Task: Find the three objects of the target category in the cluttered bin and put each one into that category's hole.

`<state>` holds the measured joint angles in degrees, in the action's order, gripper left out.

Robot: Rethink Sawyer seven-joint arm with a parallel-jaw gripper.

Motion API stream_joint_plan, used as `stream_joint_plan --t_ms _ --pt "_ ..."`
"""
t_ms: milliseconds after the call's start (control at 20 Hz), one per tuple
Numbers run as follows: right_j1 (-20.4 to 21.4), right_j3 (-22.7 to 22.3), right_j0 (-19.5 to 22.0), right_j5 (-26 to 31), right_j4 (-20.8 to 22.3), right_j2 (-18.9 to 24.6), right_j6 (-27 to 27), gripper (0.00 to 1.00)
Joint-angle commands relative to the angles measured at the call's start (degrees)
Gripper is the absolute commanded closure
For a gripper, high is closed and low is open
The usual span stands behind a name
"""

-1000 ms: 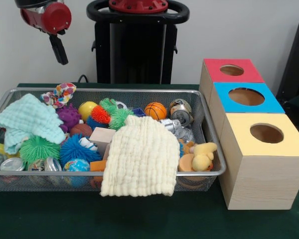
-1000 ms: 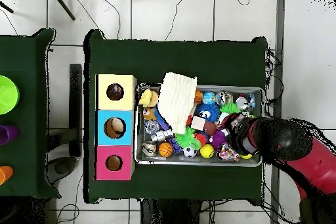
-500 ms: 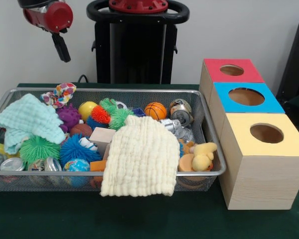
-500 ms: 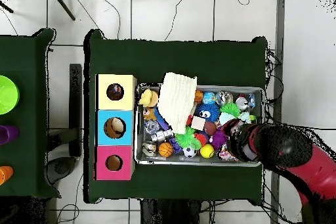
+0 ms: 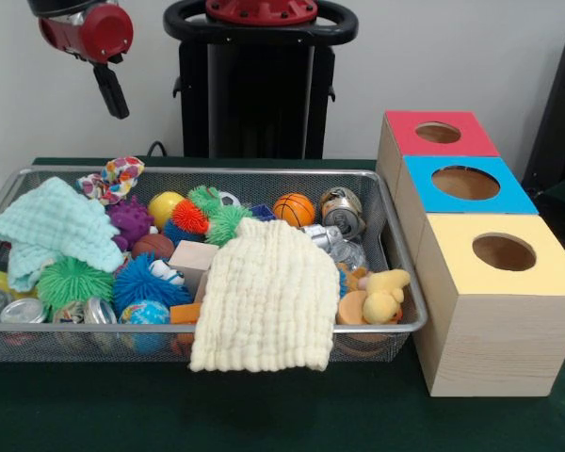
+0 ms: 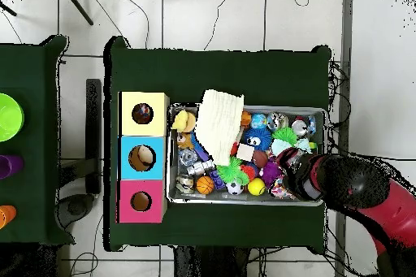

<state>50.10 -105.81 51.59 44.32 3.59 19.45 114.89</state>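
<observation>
The gripper hangs high above the left end of the wire bin, a single dark finger showing below the red wrist, and whether it is wide or narrow I cannot tell; it holds nothing visible; beneath it in the bin lie a pale green cloth, a patterned scrunchie, a purple spiky ball and a yellow ball; further along sit a green spiky ball, a blue spiky ball, a wooden block, a small basketball, a tin can and a yellow plush duck; a cream cloth drapes over the bin's near rim; beside the bin stand three wooden boxes, each with a round hole on top: the red box, the blue box and the yellow box, touching in a row; all rests on a dark green table before a white wall.
</observation>
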Motion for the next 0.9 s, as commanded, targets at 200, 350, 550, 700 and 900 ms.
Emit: stream_joint_plan --t_ms 200,350,550,700,900 --pt "-2.94 -2.85 2.9 -3.32 7.91 6.77 -13.58 1.0" --pt "-4.01 -2.49 3.78 -3.85 10.05 7.5 -14.51 1.0" --pt "-4.41 -2.89 4.88 -4.18 12.24 8.8 -14.83 1.0" --pt "-4.69 -3.17 5.58 -4.44 13.98 9.7 -14.9 1.0" --pt "-5.48 -3.26 6.65 -4.85 16.41 10.73 -15.03 1.0"
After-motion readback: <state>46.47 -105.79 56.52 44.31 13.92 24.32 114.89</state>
